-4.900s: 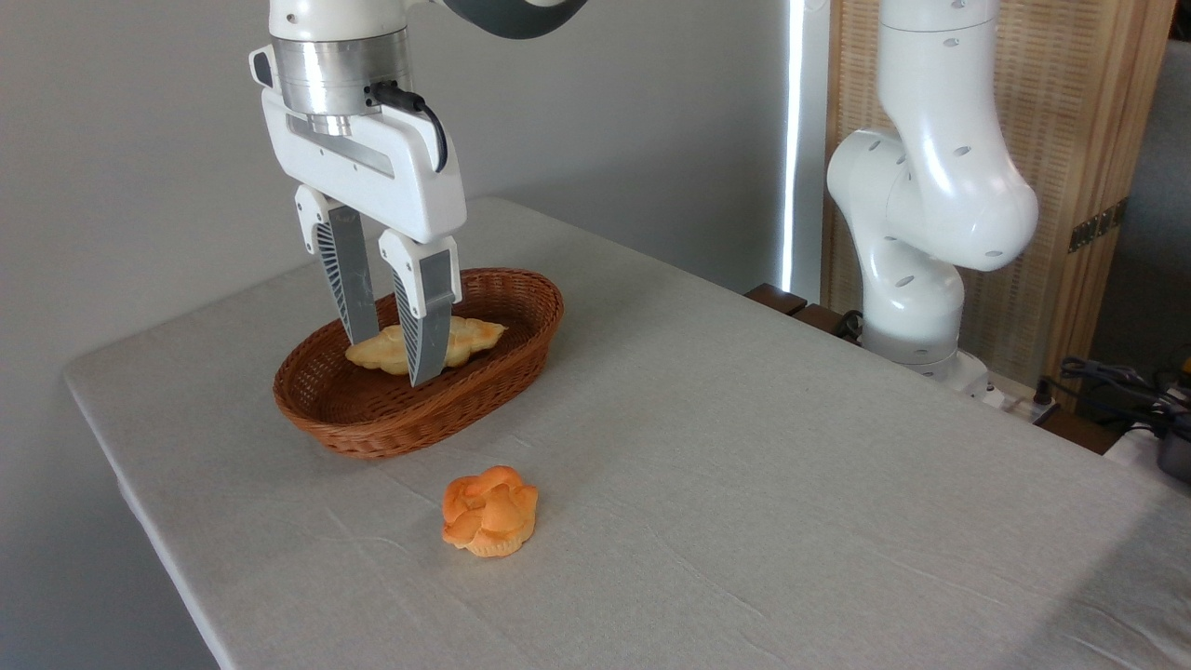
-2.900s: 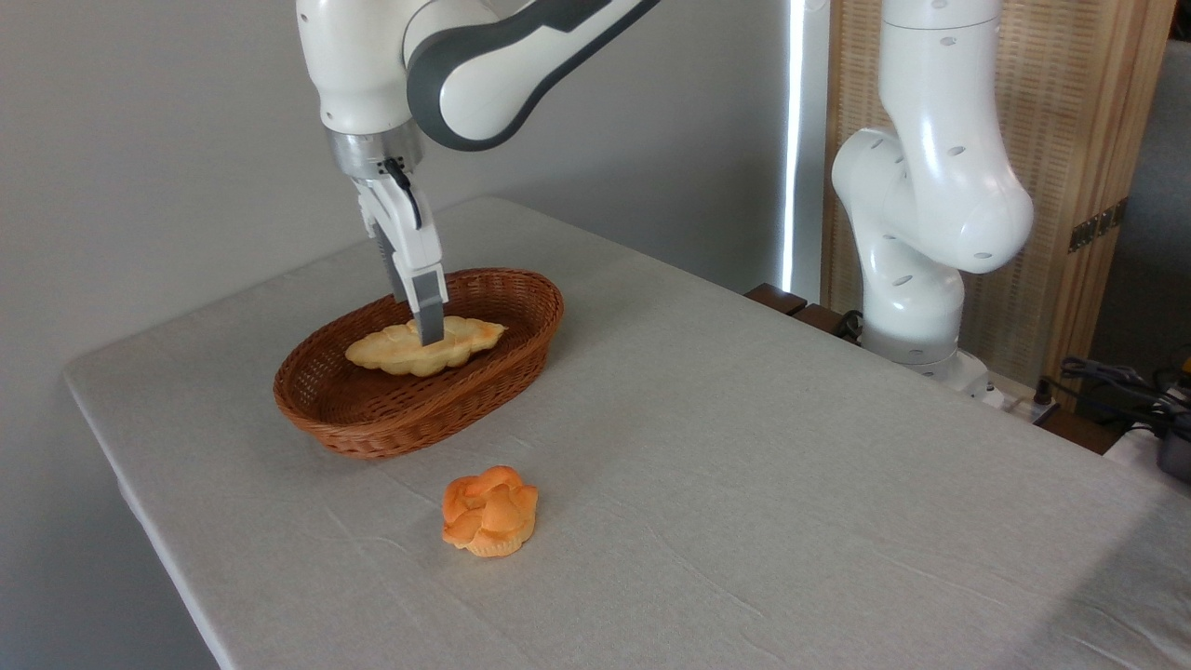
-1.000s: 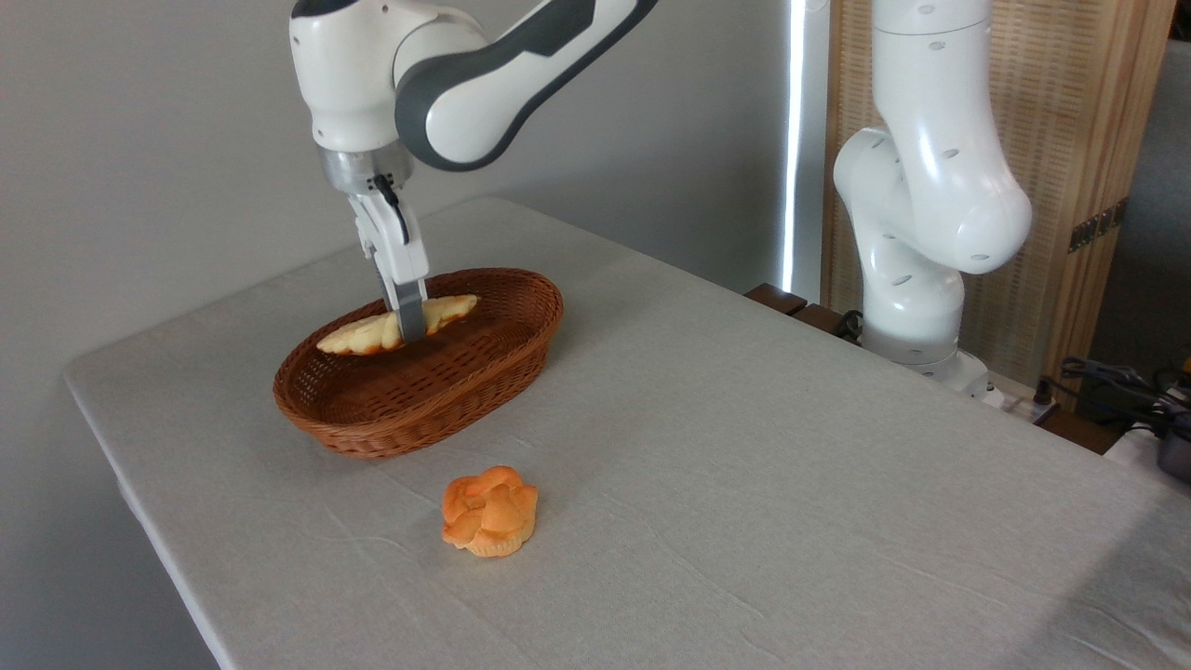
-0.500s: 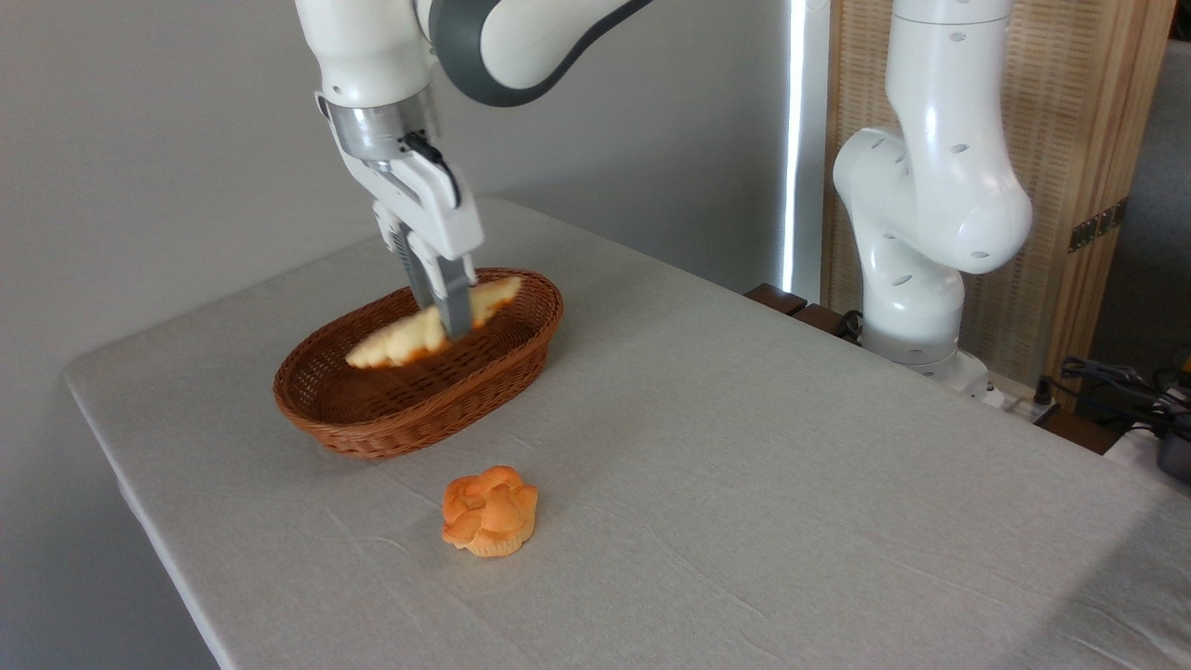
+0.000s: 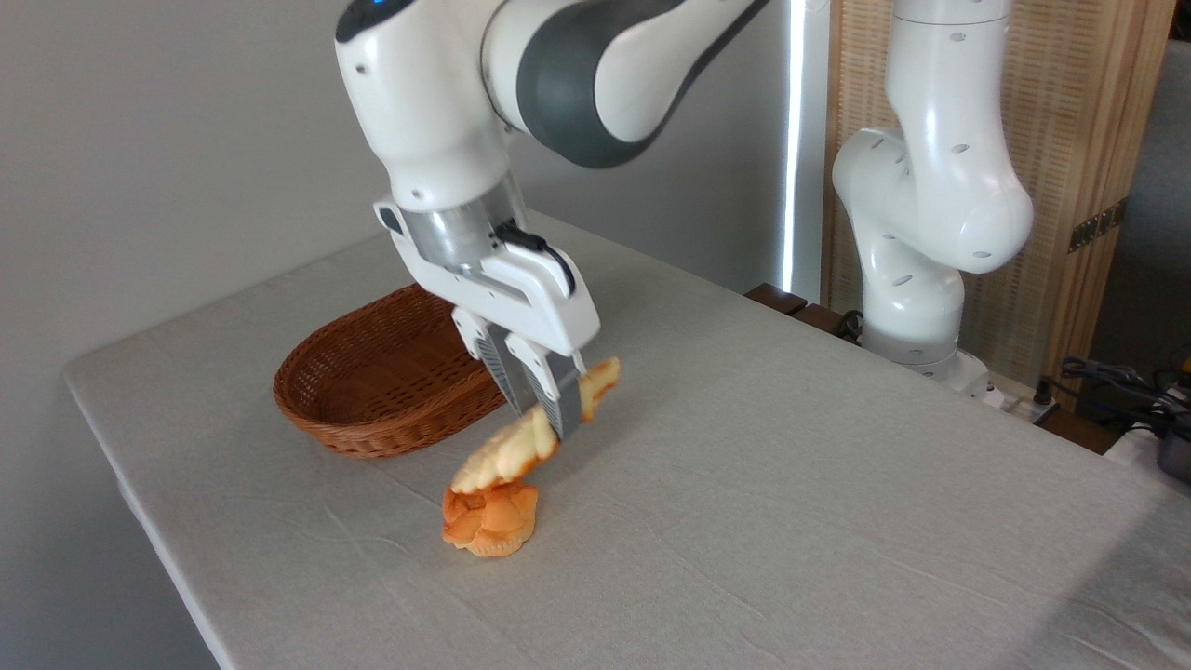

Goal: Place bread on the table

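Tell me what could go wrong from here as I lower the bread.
The bread hangs tilted in the gripper, its low end seen right over the muffin; lowering here could land it on the muffin or knock it aside. The fingers hold the loaf only near its middle, so it may pivot or slip. Shifting toward open table looks safer.

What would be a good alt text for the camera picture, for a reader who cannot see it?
A white robot arm's tool holds a tilted yellow bread in the air over the grey table, just above an orange muffin. A brown wicker basket stands behind.
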Robot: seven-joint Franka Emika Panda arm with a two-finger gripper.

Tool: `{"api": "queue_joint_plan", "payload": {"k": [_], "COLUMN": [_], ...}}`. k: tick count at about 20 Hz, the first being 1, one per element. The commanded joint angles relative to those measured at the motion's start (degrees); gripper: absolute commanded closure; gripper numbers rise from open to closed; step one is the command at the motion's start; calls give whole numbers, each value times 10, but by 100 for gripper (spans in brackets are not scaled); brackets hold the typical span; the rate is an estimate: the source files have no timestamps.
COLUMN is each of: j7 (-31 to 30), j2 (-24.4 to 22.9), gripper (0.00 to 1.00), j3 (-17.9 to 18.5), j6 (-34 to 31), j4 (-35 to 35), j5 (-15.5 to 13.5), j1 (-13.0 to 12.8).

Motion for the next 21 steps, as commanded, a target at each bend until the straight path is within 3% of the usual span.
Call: {"api": "queue_joint_plan", "payload": {"k": [1,9,17,21], "j7": [8,9,7,2], "j2": [15,15,-19,-17], "gripper": [0,0,0,0], "j3": [1,1,-28,-35], "j6": [-10,-5,-19,-21], "j4": [-12,-4,128,133], "j5": [11,23,19,13], "j1": [1,1,-3,-3]}}
